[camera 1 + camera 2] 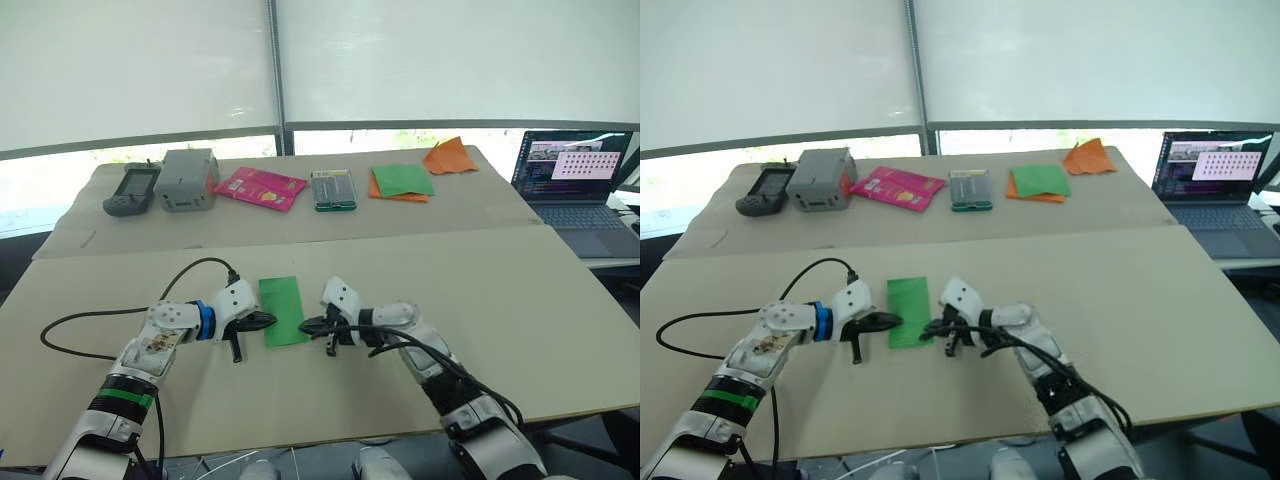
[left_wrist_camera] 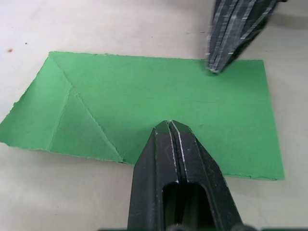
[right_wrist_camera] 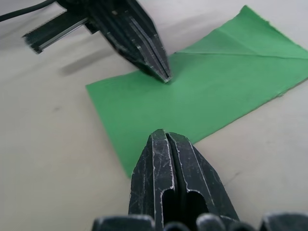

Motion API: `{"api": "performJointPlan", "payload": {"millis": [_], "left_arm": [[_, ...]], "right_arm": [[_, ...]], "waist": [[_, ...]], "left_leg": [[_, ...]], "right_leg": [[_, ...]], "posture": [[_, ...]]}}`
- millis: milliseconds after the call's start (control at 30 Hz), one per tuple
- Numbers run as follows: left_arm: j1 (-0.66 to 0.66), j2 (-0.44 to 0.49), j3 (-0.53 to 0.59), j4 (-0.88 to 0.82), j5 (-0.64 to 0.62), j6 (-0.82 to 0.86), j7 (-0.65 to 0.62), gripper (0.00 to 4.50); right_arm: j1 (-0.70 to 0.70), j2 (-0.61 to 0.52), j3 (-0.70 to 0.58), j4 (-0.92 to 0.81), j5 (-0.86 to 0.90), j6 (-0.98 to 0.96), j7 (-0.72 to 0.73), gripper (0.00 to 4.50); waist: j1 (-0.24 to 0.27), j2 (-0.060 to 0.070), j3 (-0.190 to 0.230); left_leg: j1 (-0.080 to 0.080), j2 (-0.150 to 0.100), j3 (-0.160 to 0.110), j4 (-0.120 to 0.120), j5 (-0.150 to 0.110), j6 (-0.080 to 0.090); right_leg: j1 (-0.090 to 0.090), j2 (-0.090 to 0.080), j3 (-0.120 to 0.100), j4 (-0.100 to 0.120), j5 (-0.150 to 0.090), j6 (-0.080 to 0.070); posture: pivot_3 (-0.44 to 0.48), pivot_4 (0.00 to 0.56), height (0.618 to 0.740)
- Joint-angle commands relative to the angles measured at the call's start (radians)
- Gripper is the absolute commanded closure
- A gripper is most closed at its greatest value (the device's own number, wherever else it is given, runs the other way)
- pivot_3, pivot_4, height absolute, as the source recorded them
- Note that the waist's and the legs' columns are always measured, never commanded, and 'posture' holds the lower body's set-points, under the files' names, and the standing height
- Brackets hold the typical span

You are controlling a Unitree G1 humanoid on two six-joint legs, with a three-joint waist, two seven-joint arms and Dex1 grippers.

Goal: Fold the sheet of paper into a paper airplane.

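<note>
The sheet of paper (image 1: 282, 311) lies flat on the near table as a long bright-green rectangle, with diagonal creases at one end (image 2: 72, 115). My left gripper (image 1: 267, 320) comes in from the left, shut, its tips (image 2: 169, 125) resting on the paper's near-left edge. From the right comes my right gripper (image 1: 304, 325), also shut, with its tips (image 3: 163, 133) at the opposite long edge. The two grippers point at each other across the sheet. Neither holds the paper between its fingers.
On the far table stand a black device (image 1: 131, 190), a grey box (image 1: 187, 179), a pink packet (image 1: 260, 187), a small case (image 1: 333, 189), a green-and-orange paper stack (image 1: 402, 181) and an orange pointed shape (image 1: 450, 156). A laptop (image 1: 580, 180) is at the right. A black cable (image 1: 100, 325) loops by my left arm.
</note>
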Motion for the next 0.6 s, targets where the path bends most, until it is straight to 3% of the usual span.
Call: {"api": "performJointPlan", "payload": {"millis": [33,467,600], "left_arm": [[0.016,0.003,-0.026,0.028,0.035,0.012,-0.002,4.5],[0.008,-0.002,-0.03,0.041,0.036,0.007,-0.001,4.5],[0.021,-0.002,0.0,0.005,0.008,0.015,0.011,4.5]], "right_arm": [[0.067,-0.042,0.07,-0.016,-0.012,0.09,0.026,4.49],[0.088,-0.064,0.087,-0.113,0.022,0.147,-0.012,4.49],[0.097,-0.055,-0.054,-0.304,0.145,0.112,-0.04,4.49]], "waist": [[0.004,-0.001,0.0],[0.01,-0.004,0.0],[0.011,-0.006,0.002]], "left_leg": [[0.0,0.0,0.0,0.0,0.0,0.0],[0.003,0.0,0.0,0.0,-0.001,0.0],[0.003,0.0,0.0,0.0,-0.001,0.0]], "right_leg": [[0.0,0.0,0.0,0.0,0.0,0.0],[-0.002,0.0,0.0,0.0,-0.002,-0.003],[-0.002,0.0,0.0,0.0,-0.002,-0.003]], "posture": [[0.0,0.15,0.74],[0.0,0.15,0.74],[0.0,0.15,0.74]]}}
